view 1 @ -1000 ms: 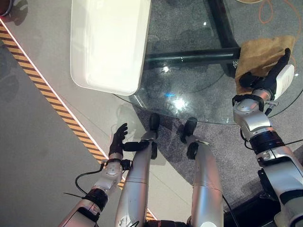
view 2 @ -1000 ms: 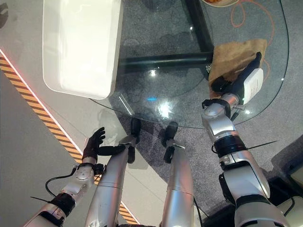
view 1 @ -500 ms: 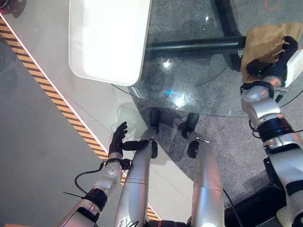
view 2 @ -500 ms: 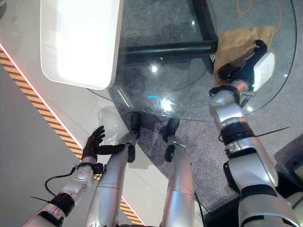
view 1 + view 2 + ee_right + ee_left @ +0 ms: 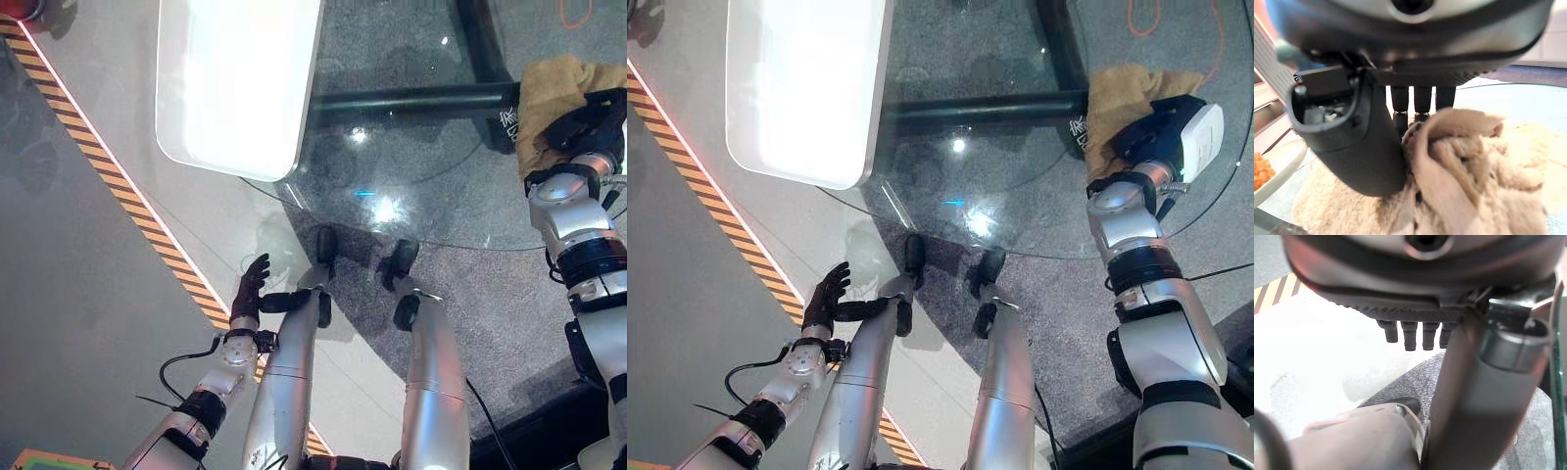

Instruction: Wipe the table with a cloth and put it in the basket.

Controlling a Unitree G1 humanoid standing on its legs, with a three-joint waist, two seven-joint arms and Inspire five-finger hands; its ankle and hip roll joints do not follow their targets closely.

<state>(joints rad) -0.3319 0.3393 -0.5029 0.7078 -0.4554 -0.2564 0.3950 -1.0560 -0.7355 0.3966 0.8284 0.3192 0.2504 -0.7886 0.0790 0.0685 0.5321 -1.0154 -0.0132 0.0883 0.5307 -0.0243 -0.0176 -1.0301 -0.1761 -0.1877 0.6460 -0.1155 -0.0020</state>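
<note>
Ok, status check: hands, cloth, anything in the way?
Right hand shut on cloth, on glass table. Left hand open, beside table. White basket left of cloth, path clear.

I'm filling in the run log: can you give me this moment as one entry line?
stage: grasping cloth | right hand: shut on tan cloth on glass table | left hand: open, idle by the leg | basket: left of cloth

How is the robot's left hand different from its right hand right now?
The left robot hand is at table height beside the leg, off the table; the right robot hand is up on the round glass table. The left is open and holds nothing; the right grips the bunched tan cloth. Both are dark.
</note>
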